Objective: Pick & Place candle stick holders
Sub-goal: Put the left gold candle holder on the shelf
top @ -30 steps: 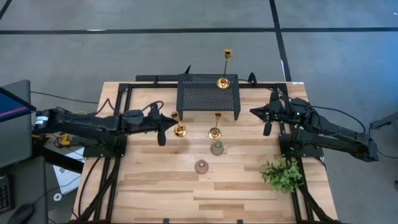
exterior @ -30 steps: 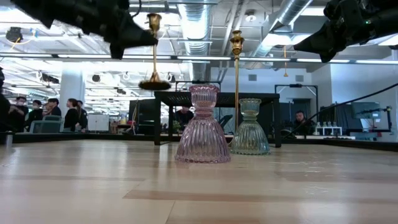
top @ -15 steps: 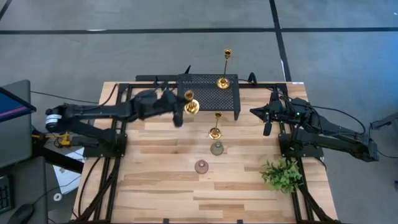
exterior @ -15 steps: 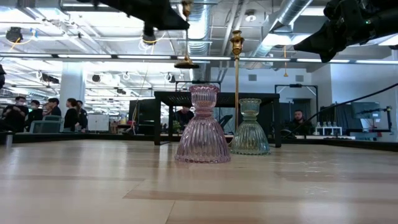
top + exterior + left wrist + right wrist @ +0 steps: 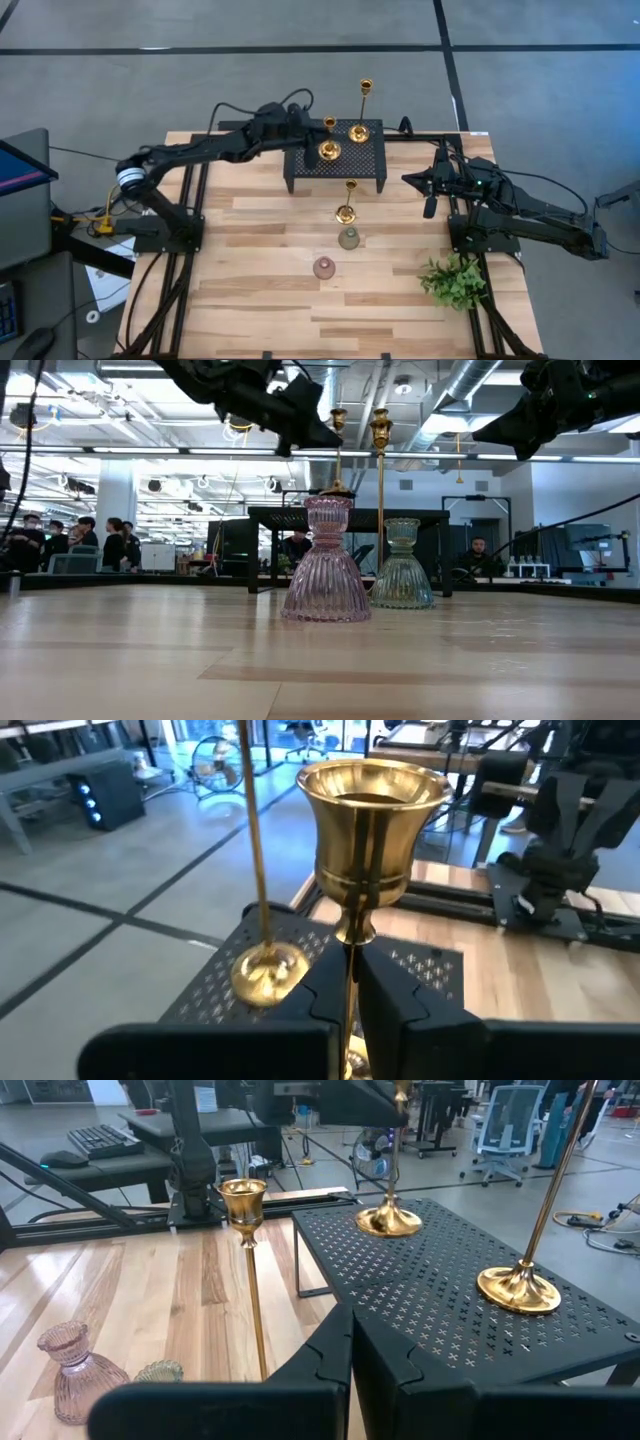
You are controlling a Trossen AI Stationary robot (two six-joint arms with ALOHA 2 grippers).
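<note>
My left gripper [image 5: 320,134] is shut on a short gold candlestick [image 5: 329,148] over the black perforated rack [image 5: 340,160] at the table's far edge. Its round base [image 5: 388,1220] is at the rack's top, whether touching I cannot tell. The tallest gold candlestick [image 5: 359,131] stands by its base on the rack. A mid-height gold one [image 5: 345,212] stands on the table in front of the rack. Nearer stand the grey-green holder [image 5: 348,238] and the pink holder [image 5: 323,267]. My right gripper [image 5: 430,206] is shut and empty, raised at the right. My left gripper pinches the short candlestick's thin stem [image 5: 349,955] between its two fingers, just below the cup [image 5: 374,820]. The fingers come from the table's left, slanting a little down, and lie across the stem. The candlestick stays upright.
A leafy green sprig [image 5: 455,281] lies at the table's near right. The black frame rails [image 5: 190,200] run along both sides of the table. People sit and stand in the room beyond the far edge [image 5: 60,545].
My left gripper has carried the short gold candlestick from above the table's left middle toward the far edge and the right, to over the rack beside the tallest one. The candlestick has stayed upright in the shut fingers.
</note>
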